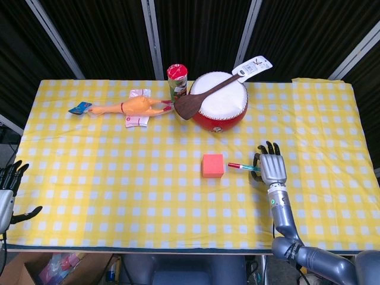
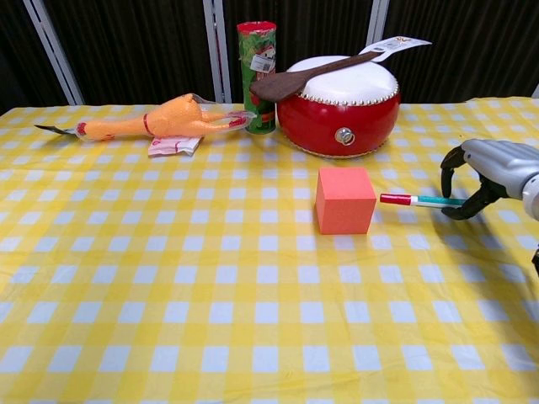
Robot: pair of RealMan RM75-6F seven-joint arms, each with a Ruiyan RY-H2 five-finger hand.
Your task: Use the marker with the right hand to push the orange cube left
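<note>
The orange cube [image 1: 212, 165] [image 2: 344, 199] sits on the checked cloth in front of the drum. To its right lies the marker [image 1: 243, 167] [image 2: 416, 200], red cap pointing at the cube with a small gap between them. My right hand [image 1: 271, 166] [image 2: 486, 171] pinches the marker's far end between thumb and fingers, right of the cube. My left hand [image 1: 8, 191] hangs off the table's left front edge, fingers apart and holding nothing.
At the back stand a red drum [image 1: 219, 102] with a wooden spatula [image 1: 205, 95] on top and a snack can [image 1: 177, 82]. A rubber chicken [image 1: 127, 108] lies left of them. The yellow checked tablecloth [image 1: 119, 178] covers the table.
</note>
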